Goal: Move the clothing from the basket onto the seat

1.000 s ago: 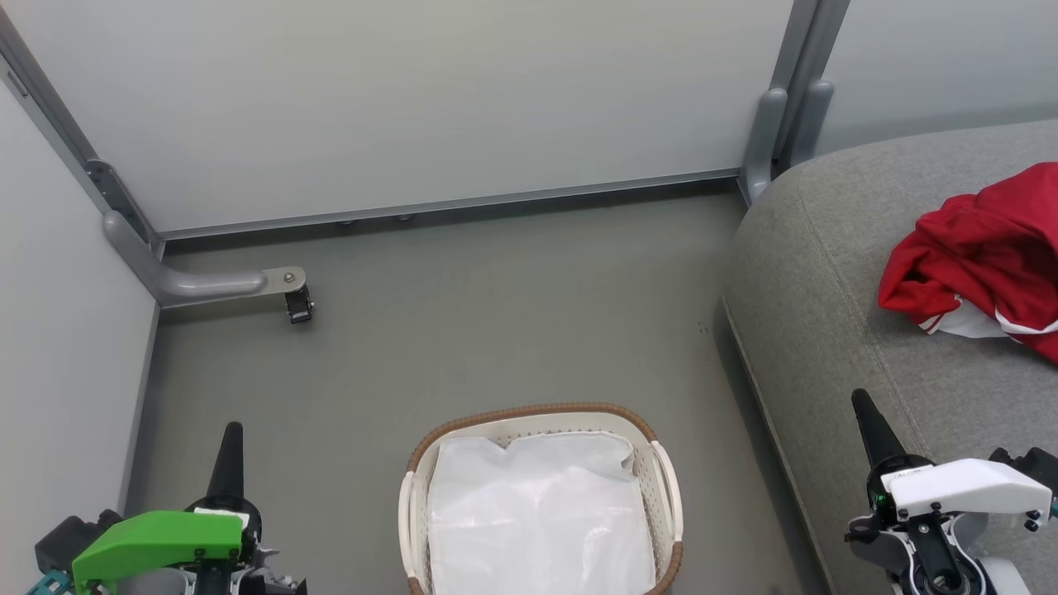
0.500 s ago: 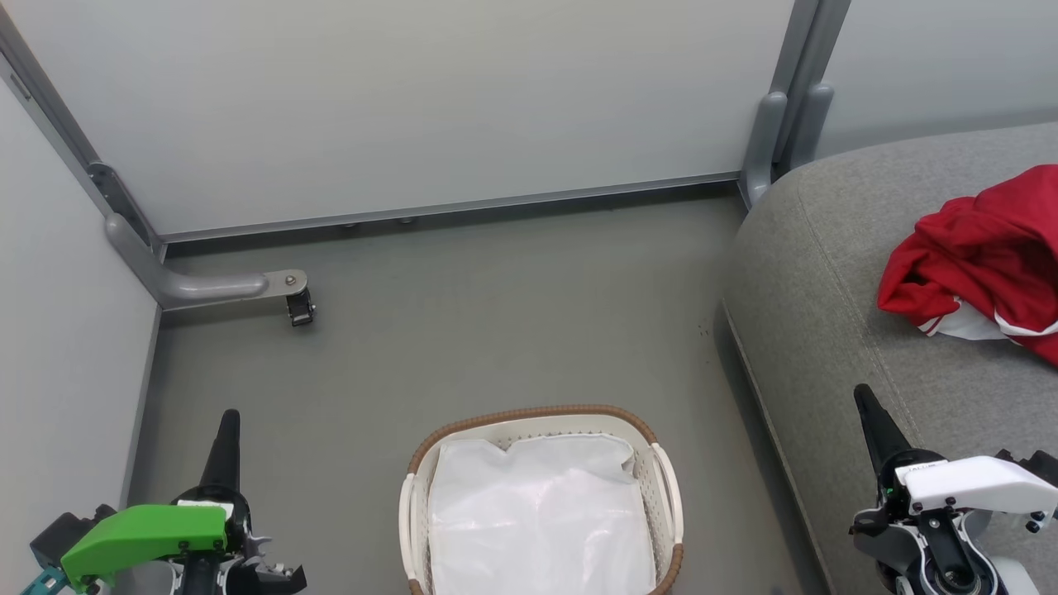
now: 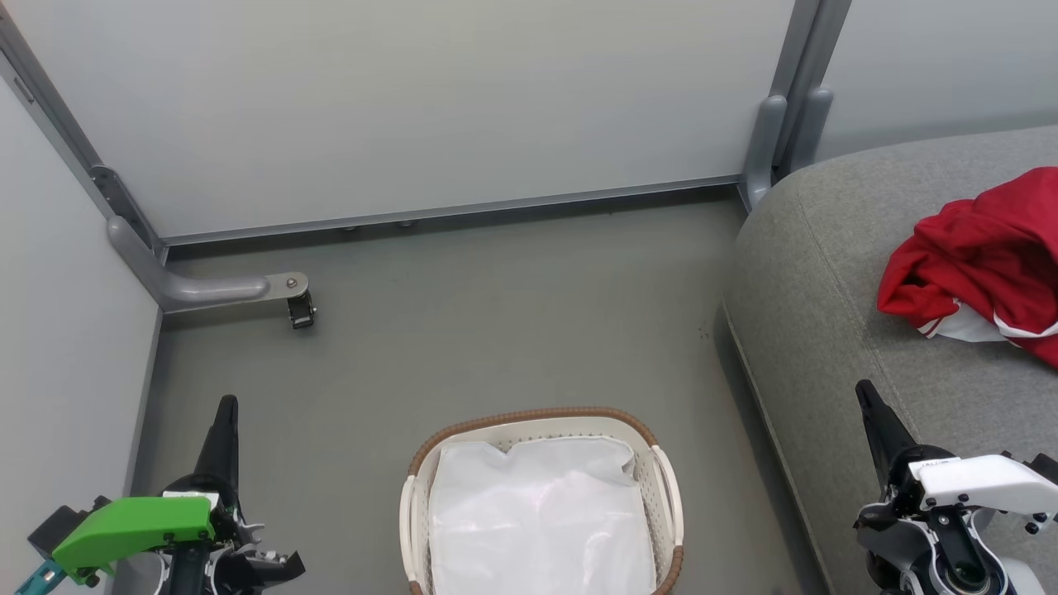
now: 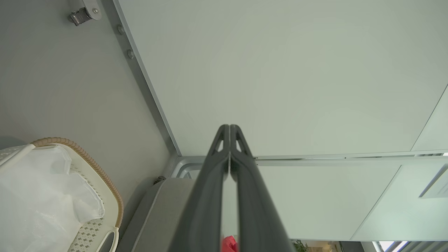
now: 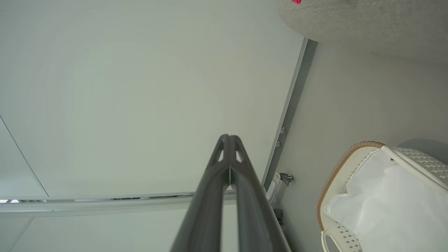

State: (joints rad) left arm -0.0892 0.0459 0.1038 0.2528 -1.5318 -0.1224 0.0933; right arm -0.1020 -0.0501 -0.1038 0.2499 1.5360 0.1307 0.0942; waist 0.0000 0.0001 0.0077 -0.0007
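Grey floor (image 3: 463, 330) across the middle of the frame, a few dark specks (image 3: 702, 330) toward the right. Pale panel wall (image 3: 413, 99) along the top, a second panel (image 3: 58, 330) down the left edge. Metal rail (image 3: 455, 205) at the wall's base. Left of centre, a grey support foot (image 3: 207, 287) lies along the floor, with a small black caster (image 3: 300, 311) at its end. Upper right: two grey posts (image 3: 773, 140), upright. Lower centre: white crinkled sheet (image 3: 537, 521), lying flat.

Perforated plastic basket (image 3: 666, 496) with woven rim, soft red clothing (image 3: 984, 256) on matt fabric seat (image 3: 818, 289).
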